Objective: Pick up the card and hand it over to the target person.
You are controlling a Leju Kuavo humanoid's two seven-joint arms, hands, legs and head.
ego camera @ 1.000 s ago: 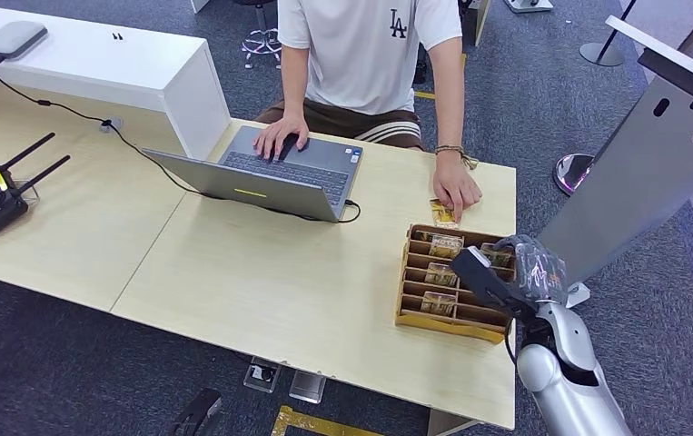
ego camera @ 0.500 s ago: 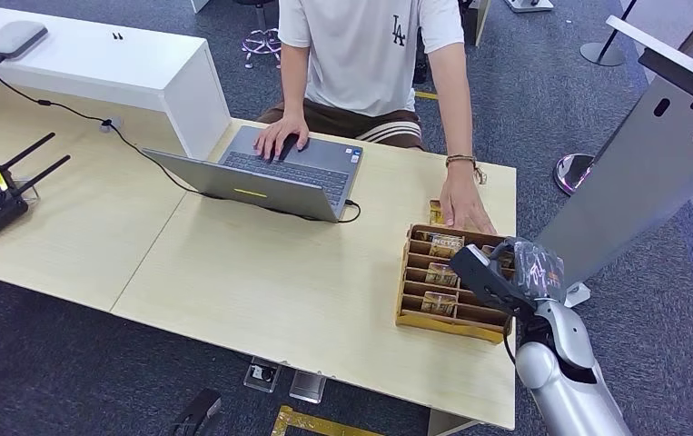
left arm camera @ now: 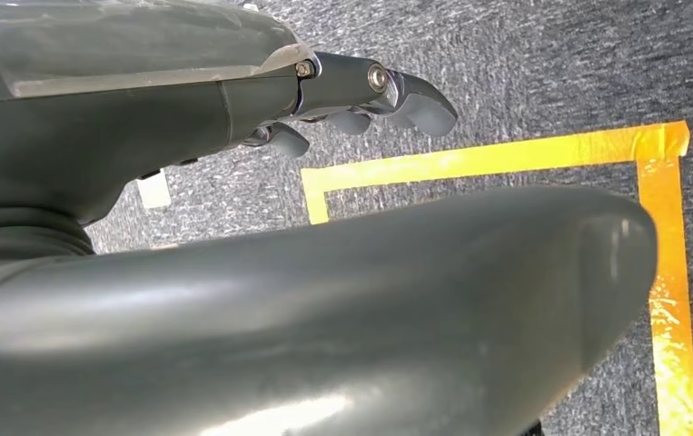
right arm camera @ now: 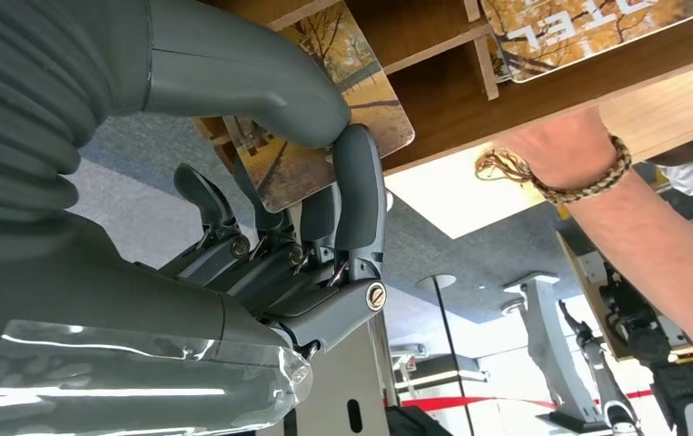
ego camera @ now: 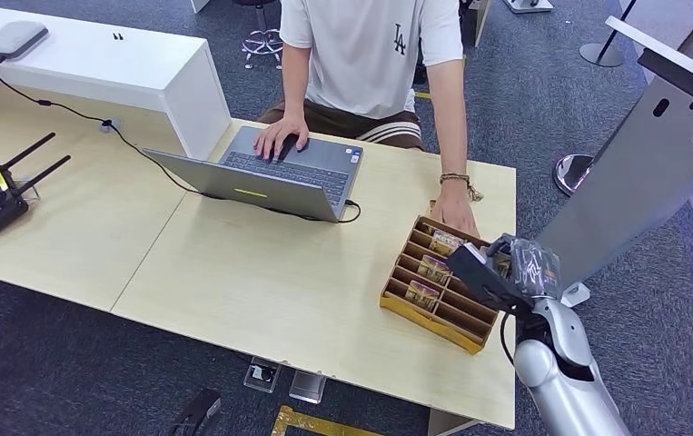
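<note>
Change: since a second ago the wooden card rack (ego camera: 397,302) has swung askew on the desk (ego camera: 261,282), and the person's hand (ego camera: 454,214) has gone from the desk top beside a loose card to the rack's far end.
Right hand: the right hand (ego camera: 497,269) is at the rack's near-right end; in the wrist view its thumb and fingers (right arm camera: 358,195) pinch the edge of a card (right arm camera: 324,118), so it holds that card.
Card position: this card is still partly in its slot, beside another card (right arm camera: 597,27) in the next one.
Handling: judged thin, light, stiff and glossy, so likely slippery; a flat pinch on both faces near the exposed edge suits it, drawn straight along the slot.
Risk: the rack looks light and may shift again.
Left hand: the left hand (left arm camera: 361,95) hangs over carpet with yellow floor tape (left arm camera: 660,236), fingers loosely apart, holding nothing.
</note>
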